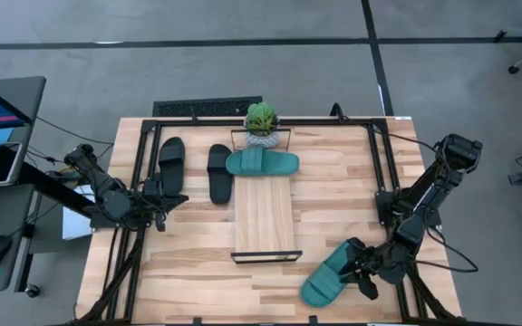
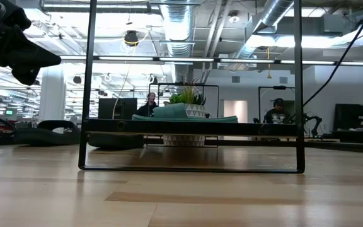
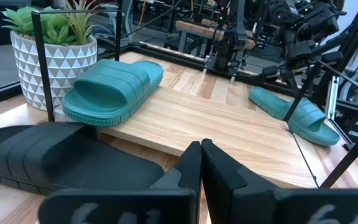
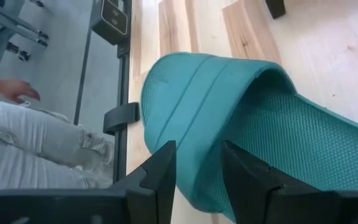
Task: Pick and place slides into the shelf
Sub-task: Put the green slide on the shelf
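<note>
Table (image 1: 198,281) seen from overhead; shelf (image 2: 191,126) viewed level from tabletop height. Wrist views sit close; the potted plant (image 3: 53,53) is shared with the overhead view.

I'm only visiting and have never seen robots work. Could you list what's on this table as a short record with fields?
On shelf: one teal-green rubber slide sandal lies across the light-wood shelf board, by the potted plant
Waiting: two black slides left of shelf
Right gripper: jaws around second teal slide's strap
Left gripper: jaws shut, empty
</note>
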Controlling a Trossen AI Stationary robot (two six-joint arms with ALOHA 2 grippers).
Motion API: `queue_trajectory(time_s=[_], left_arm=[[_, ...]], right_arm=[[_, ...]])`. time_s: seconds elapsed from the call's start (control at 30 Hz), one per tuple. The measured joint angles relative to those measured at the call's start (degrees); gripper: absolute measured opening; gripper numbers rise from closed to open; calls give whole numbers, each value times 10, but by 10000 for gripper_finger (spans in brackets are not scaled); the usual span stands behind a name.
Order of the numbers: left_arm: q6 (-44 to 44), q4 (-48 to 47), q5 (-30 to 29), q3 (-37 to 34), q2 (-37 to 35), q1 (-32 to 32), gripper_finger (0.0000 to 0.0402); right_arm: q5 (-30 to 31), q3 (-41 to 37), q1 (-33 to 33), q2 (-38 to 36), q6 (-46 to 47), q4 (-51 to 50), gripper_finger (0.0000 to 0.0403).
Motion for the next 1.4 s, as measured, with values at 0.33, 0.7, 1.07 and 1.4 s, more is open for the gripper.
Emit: queue_trajectory(time_s=[0.33, 0.7, 1.07, 1.4], left_arm=[[0, 0, 0, 0, 0, 0, 0], [0, 0, 0, 0, 0, 0, 0], [0, 0, 0, 0, 0, 0, 0], [0, 0, 0, 0, 0, 0, 0]], right_arm=[[-19, 0, -4, 53, 10, 42, 116], [-12, 0, -7, 128, 19, 149, 107], [-18, 1, -26, 132, 32, 150, 6], [-12, 18, -33, 68, 28, 50, 2]])
